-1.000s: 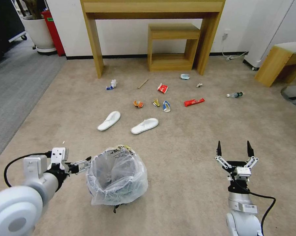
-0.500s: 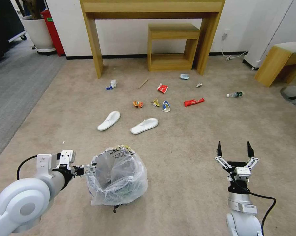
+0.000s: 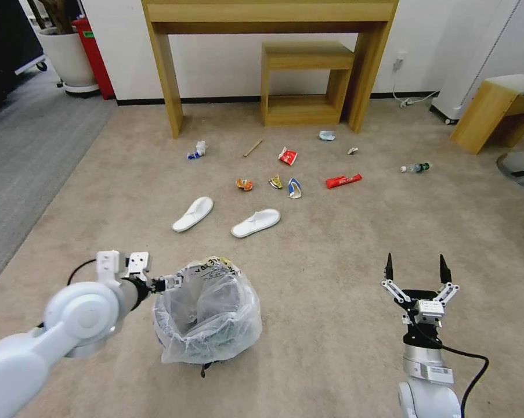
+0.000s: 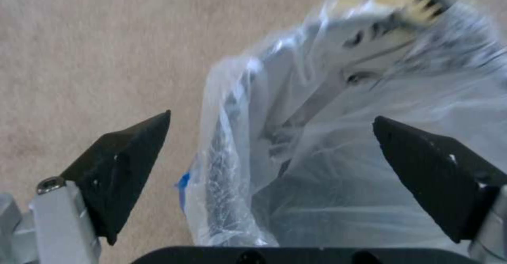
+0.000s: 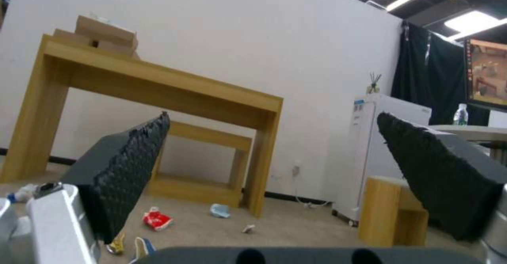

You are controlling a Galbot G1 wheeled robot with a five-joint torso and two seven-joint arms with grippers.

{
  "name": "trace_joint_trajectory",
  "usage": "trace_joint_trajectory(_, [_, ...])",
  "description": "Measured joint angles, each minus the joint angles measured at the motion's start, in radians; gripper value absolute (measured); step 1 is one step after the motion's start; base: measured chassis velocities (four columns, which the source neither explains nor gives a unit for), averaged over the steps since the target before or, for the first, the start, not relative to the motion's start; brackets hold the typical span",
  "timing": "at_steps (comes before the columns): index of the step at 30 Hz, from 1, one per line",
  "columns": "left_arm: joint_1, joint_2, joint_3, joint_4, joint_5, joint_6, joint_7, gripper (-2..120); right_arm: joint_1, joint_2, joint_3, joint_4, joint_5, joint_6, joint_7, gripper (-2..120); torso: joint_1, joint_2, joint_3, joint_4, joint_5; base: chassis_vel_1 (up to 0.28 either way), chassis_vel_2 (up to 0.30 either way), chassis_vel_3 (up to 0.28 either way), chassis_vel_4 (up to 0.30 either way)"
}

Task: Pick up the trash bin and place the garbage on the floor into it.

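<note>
Left gripper (image 3: 170, 283) at the bin's (image 3: 206, 316) 9 o'clock rim, fingers apart astride it. Seat deeper before you clamp; the bag is slippery. Right gripper (image 3: 416, 268) idle, fingers apart.

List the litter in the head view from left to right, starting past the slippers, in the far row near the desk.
Blue-white wad → wooden stick → red wrapper → pale blue wad → small white scrap → clear bottle.
</note>
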Motion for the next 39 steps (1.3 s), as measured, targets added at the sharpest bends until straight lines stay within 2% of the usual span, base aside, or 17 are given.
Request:
trace_joint_trajectory(5, [-0.061,-0.049,0.085,0.067,0.023,0.0,0.001,98,-0.013,0.0,0.011,0.001,0.0,0.012,0.0,100,0.0,0.0,0.0,-0.0002,-0.0001,0.0,0.0,0.0,0.0])
trace_joint_trajectory(9, [-0.075,-0.058,0.116,0.087,0.042,0.001,0.012,98,-0.023,-0.003,0.017,0.001,0.002,0.02,0.0,100,0.0,0.0,0.0,-0.0002,-0.0001,0.0,0.0,0.0,0.0])
trace_joint_trajectory(17, [-0.08,-0.061,0.129,0.162,0.089,0.002,0.059,97,-0.025,-0.001,0.018,-0.005,0.004,0.026,0.001,100,0.0,0.0,0.0,-0.0001,-0.0001,0.0,0.0,0.0,0.0])
trace_joint_trajectory(24, [-0.058,-0.04,0.121,0.179,0.1,0.015,0.082,94,-0.017,0.01,0.011,-0.017,-0.003,0.03,0.0,100,0.0,0.0,0.0,0.0,-0.0001,0.0,0.0,0.0,0.0])
trace_joint_trajectory(30, [-0.046,-0.045,0.129,0.195,0.111,0.019,0.097,84,-0.011,0.009,0.01,-0.028,-0.003,0.03,-0.001,100,0.0,0.0,0.0,-0.0001,-0.0001,0.0,0.0,0.0,0.0])
trace_joint_trajectory(36, [-0.053,-0.042,0.134,0.204,0.11,0.023,0.107,80,-0.01,0.01,0.009,-0.03,-0.003,0.031,-0.001,100,0.0,0.0,0.0,-0.0002,-0.0001,0.0,0.0,0.0,0.0])
trace_joint_trajectory(39, [-0.051,-0.034,0.134,0.206,0.109,0.027,0.12,72,-0.004,0.009,0.009,-0.036,-0.002,0.031,-0.001,100,0.0,0.0,0.0,-0.0002,-0.0002,0.0,0.0,0.0,0.0])
